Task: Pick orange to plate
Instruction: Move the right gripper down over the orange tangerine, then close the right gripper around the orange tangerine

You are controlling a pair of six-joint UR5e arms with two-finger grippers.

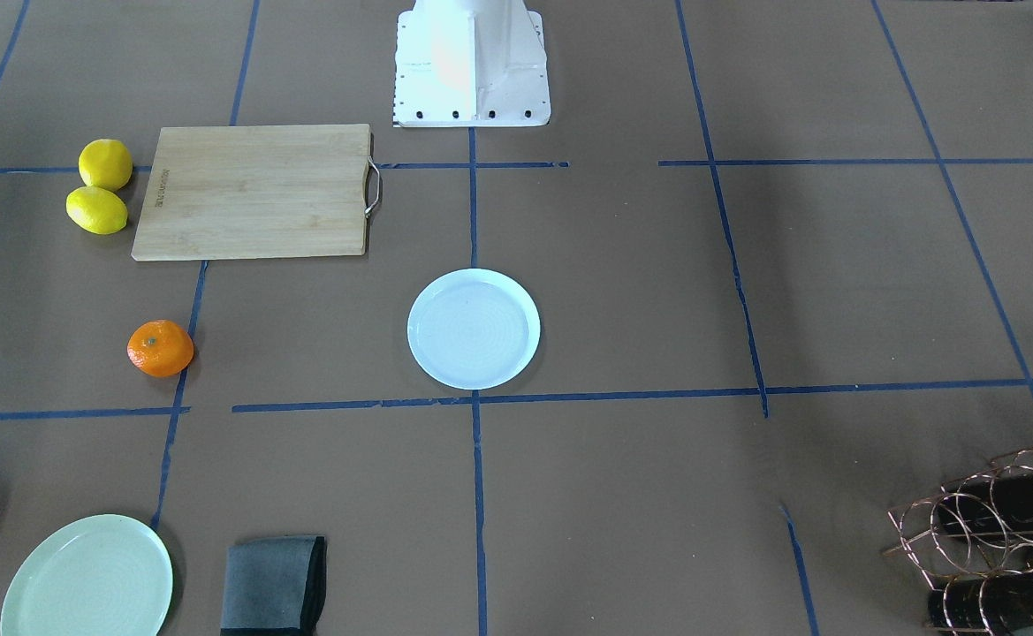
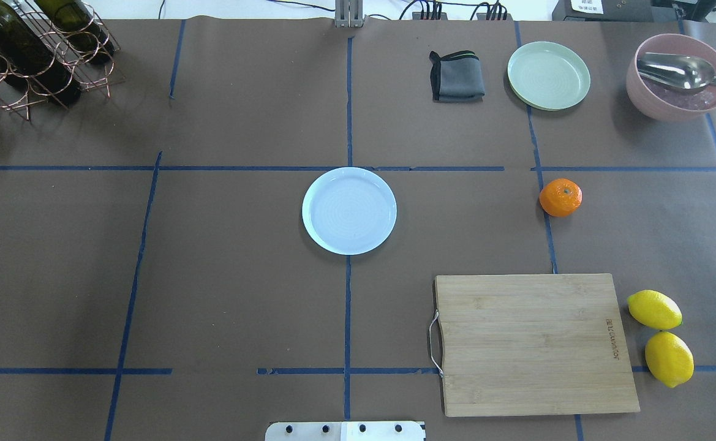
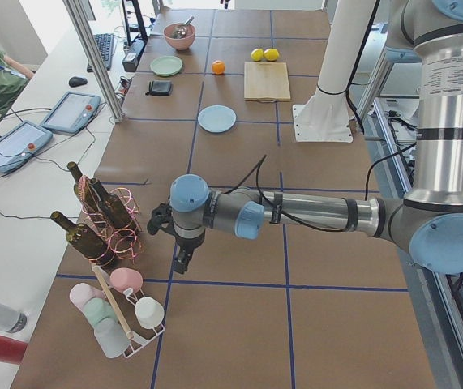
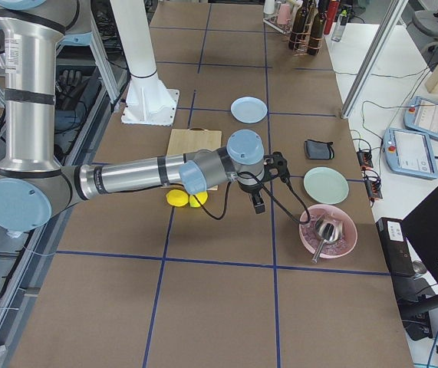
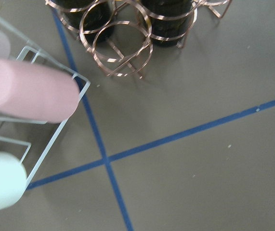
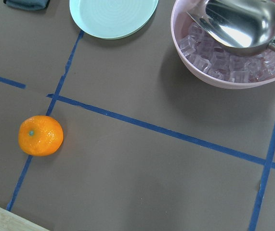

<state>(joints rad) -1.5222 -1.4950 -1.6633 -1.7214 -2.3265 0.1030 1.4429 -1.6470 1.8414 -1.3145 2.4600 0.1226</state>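
Note:
The orange (image 2: pixel 560 197) lies on a blue tape line, right of the white plate (image 2: pixel 349 210) that sits bare at the table's middle. In the front-facing view the orange (image 1: pixel 160 348) is left of the plate (image 1: pixel 474 329). The right wrist view looks down on the orange (image 6: pixel 40 135) at lower left, with no fingers in that frame. My right gripper (image 4: pixel 258 205) hangs above the table near the pink bowl; my left gripper (image 3: pixel 182 261) hangs by the wine rack. Both show only in the side views, and both are open.
A wooden cutting board (image 2: pixel 535 343) and two lemons (image 2: pixel 661 337) lie near the robot's right. A pale green plate (image 2: pixel 548 75), a folded grey cloth (image 2: pixel 457 76) and a pink bowl (image 2: pixel 676 78) with ice and a spoon stand at the far right. A wine rack (image 2: pixel 27 49) fills the far left corner.

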